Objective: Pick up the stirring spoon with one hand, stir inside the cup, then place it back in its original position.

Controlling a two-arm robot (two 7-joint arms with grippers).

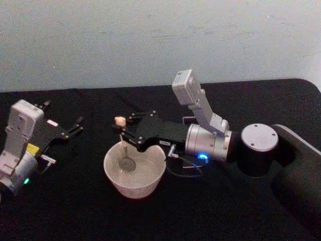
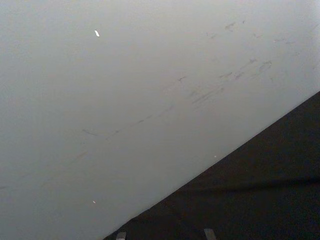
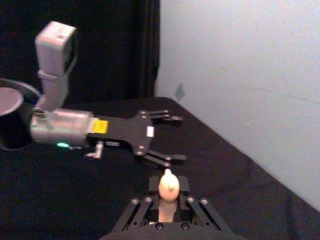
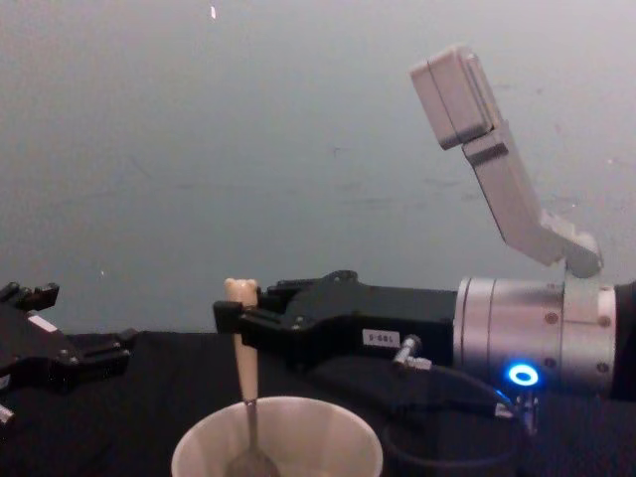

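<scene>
Black cloth is covering the table [image 1: 75,211] under a pale grey wall [image 1: 150,40]. Reaching in from 3 o'clock, the right gripper [image 1: 122,131] is clenching the beige bear-topped handle of the slim stirring spoon [image 1: 124,148]. It is holding the spoon upright with its silver bowl down inside the wide cream-white round cup [image 1: 134,187], seemingly touching the bottom. At the cup's 9 o'clock, well apart, the left gripper [image 1: 62,114] is idling with its fingers spread and empty.
</scene>
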